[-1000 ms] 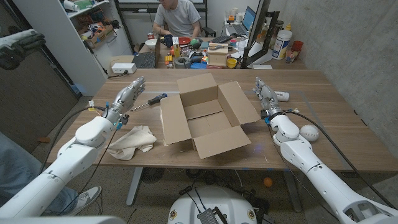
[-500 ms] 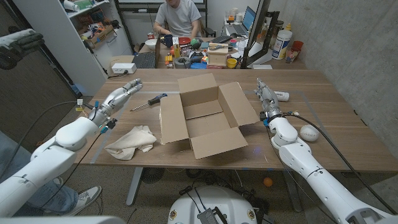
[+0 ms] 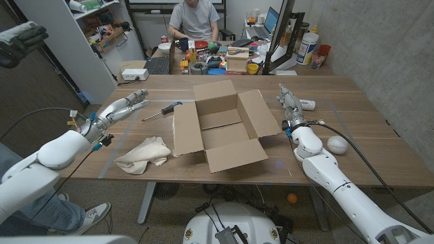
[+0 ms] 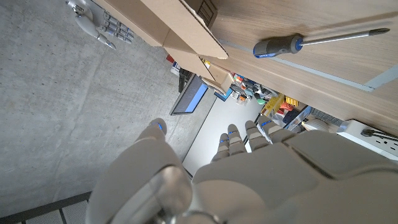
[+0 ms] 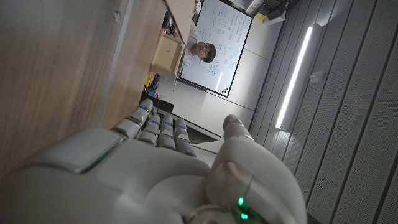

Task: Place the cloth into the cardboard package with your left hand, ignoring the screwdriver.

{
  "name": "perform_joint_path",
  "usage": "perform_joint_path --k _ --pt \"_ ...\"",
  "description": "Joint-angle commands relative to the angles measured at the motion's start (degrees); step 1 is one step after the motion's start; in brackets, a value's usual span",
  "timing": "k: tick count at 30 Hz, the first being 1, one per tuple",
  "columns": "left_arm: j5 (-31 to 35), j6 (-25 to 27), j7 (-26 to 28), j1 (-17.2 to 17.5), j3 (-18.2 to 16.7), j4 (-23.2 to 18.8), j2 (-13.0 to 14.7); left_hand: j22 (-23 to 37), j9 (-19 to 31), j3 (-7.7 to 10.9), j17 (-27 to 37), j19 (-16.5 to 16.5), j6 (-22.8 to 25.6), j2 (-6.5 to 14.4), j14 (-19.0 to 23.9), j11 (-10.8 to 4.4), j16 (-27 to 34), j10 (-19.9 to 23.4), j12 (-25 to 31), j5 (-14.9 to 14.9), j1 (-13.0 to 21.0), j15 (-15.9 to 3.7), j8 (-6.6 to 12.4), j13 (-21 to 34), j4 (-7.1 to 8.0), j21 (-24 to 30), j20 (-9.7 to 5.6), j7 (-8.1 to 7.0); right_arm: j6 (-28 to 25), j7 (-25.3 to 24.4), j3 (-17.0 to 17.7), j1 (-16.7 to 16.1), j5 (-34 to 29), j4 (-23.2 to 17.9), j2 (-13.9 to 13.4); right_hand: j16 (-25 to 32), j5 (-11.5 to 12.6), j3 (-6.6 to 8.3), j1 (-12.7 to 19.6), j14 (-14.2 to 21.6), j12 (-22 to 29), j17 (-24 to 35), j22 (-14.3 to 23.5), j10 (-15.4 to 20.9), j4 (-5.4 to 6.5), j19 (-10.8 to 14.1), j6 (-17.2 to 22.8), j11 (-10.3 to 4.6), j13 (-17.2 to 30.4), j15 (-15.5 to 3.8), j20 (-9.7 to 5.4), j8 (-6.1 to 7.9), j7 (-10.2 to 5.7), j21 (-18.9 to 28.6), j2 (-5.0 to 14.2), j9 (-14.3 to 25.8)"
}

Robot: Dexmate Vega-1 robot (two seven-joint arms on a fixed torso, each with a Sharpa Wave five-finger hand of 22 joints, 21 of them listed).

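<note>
Landmark: cardboard package (image 3: 220,132), flaps spread, mouth up, near the middle of the worktop (image 3: 339,102).
Cloth (image 3: 144,154): crumpled on the worktop on the package's left side, toward the near edge, close to the near-left flap but apart from it; nothing is seen inside the package.
Left robot hand (image 3: 121,108): released, fingers straight and apart, nothing held; placed left of the package and beyond the cloth, not touching it.
Right robot hand (image 3: 290,103): fingers extended, nothing held, just off the package's right flap.
Screwdriver (image 3: 162,110): lying left of the package, beyond the cloth, well apart from it; to be left alone.
Progress: judged at the start; cloth not yet grasped, lift and drop remain.
Room: bare worktop is seen around the cloth; the near edge lies close to it, and the raised left flap must be cleared on the way in.
Far side: a person seated at a cluttered desk beyond the package.
</note>
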Motion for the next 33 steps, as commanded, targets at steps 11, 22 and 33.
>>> perform_joint_path --k 11,22,33 --pt "7.4 5.8 -4.1 11.9 -13.2 -9.2 -0.8 0.2 0.4 0.37 0.2 -0.4 -1.1 0.0 -0.3 0.18 -0.1 -1.1 -0.4 0.2 2.3 0.12 -0.12 0.2 -1.32 0.2 2.00 -0.31 -0.3 -1.9 4.1 -1.6 -0.2 -3.7 -3.8 0.3 0.3 -0.29 -0.3 1.2 0.0 0.1 0.2 1.3 -0.24 1.1 1.0 0.23 0.1 -0.12 0.04 0.23 -0.27 -0.1 -0.62 0.1" --pt "15.3 8.7 -7.1 12.2 -16.5 -12.5 -0.5 0.2 0.5 0.65 0.2 -0.4 -1.1 0.1 -0.3 0.56 -0.1 -1.3 -0.4 0.3 3.6 0.17 -0.04 0.2 -2.14 0.2 1.72 -0.37 0.3 -3.9 5.6 -3.8 -0.6 -6.4 -4.5 0.4 0.3 -0.49 -0.4 1.5 0.1 0.1 0.2 1.8 -0.29 1.1 1.2 0.18 0.1 -0.16 0.07 0.21 -0.48 -0.2 -0.72 0.1" --pt "22.5 13.2 -9.4 10.1 -14.2 -15.4 0.3 0.3 0.7 0.56 0.2 6.3 1.1 -0.3 4.2 2.12 0.9 3.0 0.9 0.4 7.2 4.31 0.84 0.5 -4.40 1.9 12.26 -3.06 2.3 -4.9 6.6 -4.8 -0.5 -6.6 -4.1 0.3 0.3 -0.66 -0.5 1.7 0.0 0.1 0.2 2.0 -0.30 1.2 1.5 0.17 0.1 -0.20 0.24 0.23 -0.89 -0.3 -0.76 0.2"
